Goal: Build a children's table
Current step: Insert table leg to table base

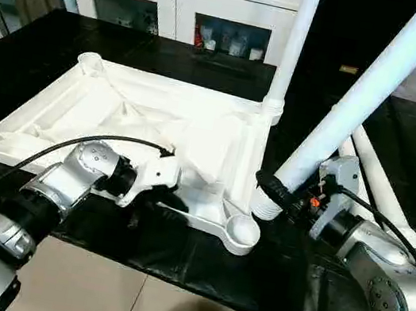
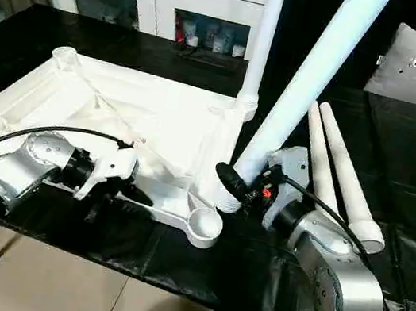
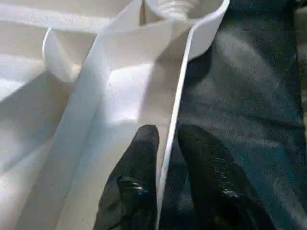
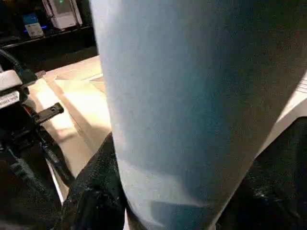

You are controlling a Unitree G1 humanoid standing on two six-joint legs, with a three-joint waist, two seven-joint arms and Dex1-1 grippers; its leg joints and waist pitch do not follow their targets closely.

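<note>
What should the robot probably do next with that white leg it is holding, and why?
Probably swing the held leg over the empty near corner socket and lower its ribbed end in. The right tool grips it tilted just beside that socket, while the left tool straddles the tabletop's rim.

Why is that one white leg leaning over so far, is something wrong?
Nothing looks broken. The tilted leg is clamped in the right pincer, its threaded end beside the empty near corner socket, not yet in it. Another leg already stands upright in the far socket. Two spare legs lie on the black cover.
</note>
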